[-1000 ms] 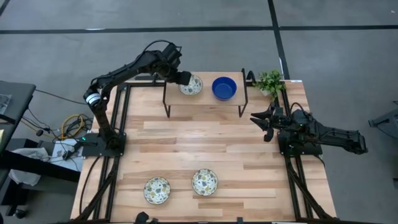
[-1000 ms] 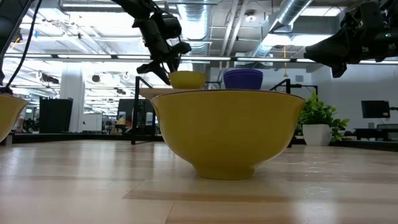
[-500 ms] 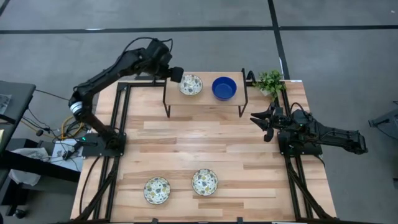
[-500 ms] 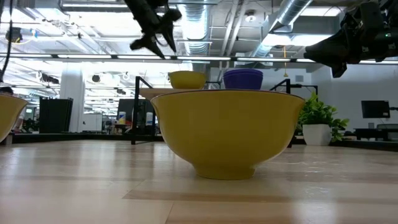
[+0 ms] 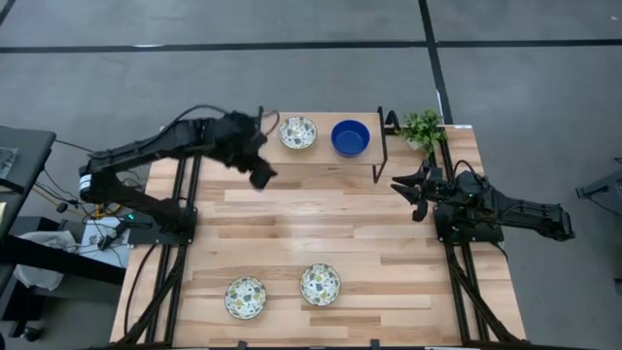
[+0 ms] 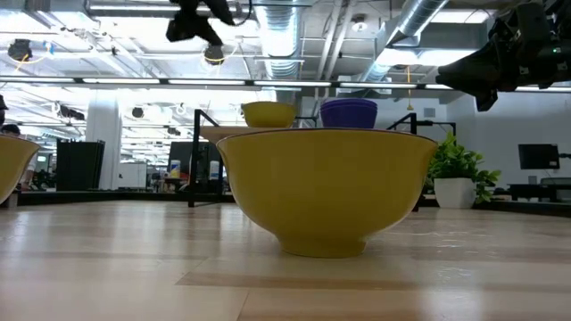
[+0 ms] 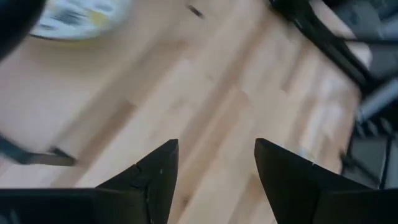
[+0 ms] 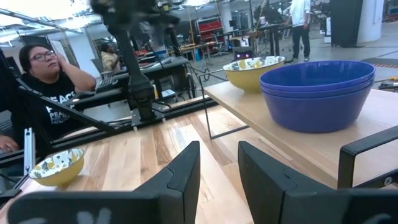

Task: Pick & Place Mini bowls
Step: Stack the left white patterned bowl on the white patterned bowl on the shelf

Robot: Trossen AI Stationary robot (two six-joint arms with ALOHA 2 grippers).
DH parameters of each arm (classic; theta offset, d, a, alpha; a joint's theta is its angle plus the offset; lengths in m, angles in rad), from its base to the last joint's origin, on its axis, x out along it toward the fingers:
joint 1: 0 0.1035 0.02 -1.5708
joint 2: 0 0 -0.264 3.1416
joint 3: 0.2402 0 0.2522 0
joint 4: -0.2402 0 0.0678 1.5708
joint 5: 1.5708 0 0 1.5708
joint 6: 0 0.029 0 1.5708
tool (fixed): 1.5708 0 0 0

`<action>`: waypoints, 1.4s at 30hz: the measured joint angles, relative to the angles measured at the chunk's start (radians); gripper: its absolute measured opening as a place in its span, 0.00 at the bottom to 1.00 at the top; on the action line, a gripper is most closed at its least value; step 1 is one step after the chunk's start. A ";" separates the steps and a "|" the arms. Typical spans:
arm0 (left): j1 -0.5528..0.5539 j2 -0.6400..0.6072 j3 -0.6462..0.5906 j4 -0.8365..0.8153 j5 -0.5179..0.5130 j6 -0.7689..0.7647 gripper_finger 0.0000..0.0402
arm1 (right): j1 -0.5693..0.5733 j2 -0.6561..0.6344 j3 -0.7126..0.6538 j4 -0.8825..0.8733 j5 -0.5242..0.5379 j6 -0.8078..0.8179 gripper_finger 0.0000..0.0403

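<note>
Above the table, left pincer (image 5: 262, 178) hangs empty.

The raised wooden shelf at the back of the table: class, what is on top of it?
On the shelf sit a patterned bowl and a blue bowl; the right wrist view shows the blue one as a stack.

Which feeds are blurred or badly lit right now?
Left wrist view: motion-smeared, the floral bowl and table planks streaked. Low view: bright ceiling lights silhouette the left gripper; the near bowl fills the middle of the frame. High view: evenly lit, sharp. Right wrist view: blue bowls crisp.
</note>
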 joint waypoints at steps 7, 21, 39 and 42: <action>-0.241 -0.023 -0.043 0.001 0.000 0.037 0.52 | 0.000 0.000 0.000 0.000 0.000 0.000 0.24; -0.641 0.071 -0.143 0.003 -0.004 -0.026 0.52 | 0.000 0.000 0.000 0.000 0.000 0.000 0.24; -0.990 0.315 -0.195 0.007 -0.004 -0.026 0.52 | 0.000 0.000 0.000 0.000 0.000 0.007 0.24; -1.029 0.347 -0.197 0.009 -0.004 -0.027 0.52 | 0.000 0.000 0.000 0.000 0.000 0.007 0.24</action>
